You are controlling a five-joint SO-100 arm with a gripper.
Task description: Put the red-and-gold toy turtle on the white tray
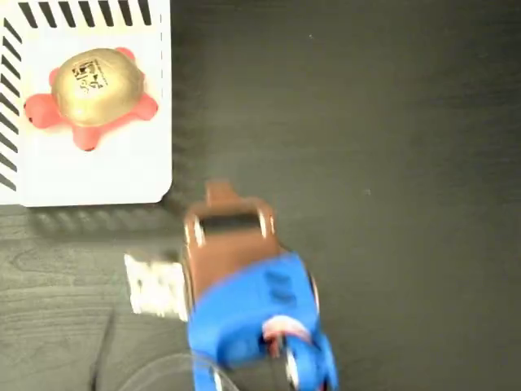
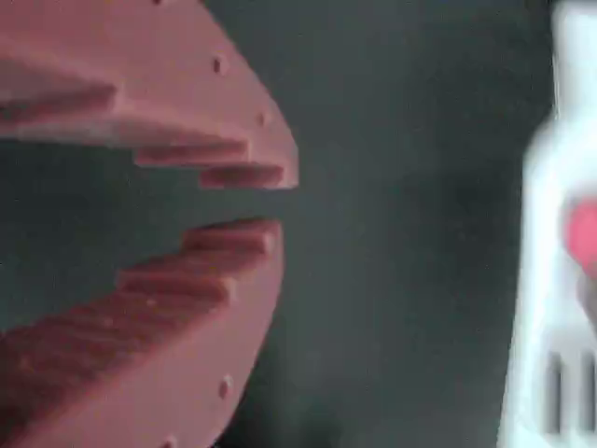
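The red-and-gold toy turtle (image 1: pixel 96 85) lies upright on the white tray (image 1: pixel 122 167) at the top left of the fixed view, gold shell up and red legs spread. My brown gripper (image 1: pixel 218 194) hovers over the dark table just below the tray's lower right corner, apart from both. In the wrist view the gripper (image 2: pixel 277 199) holds nothing; its toothed jaws stand a narrow gap apart with only table between them. At that view's right edge, the tray (image 2: pixel 541 280) shows blurred, with a red bit of the turtle (image 2: pixel 583 229).
The blue arm (image 1: pixel 252 318) reaches in from the bottom edge of the fixed view. A blurred white patch (image 1: pixel 155 285) sits left of it. The dark wood-grain table (image 1: pixel 383 163) stretches to the right of the tray.
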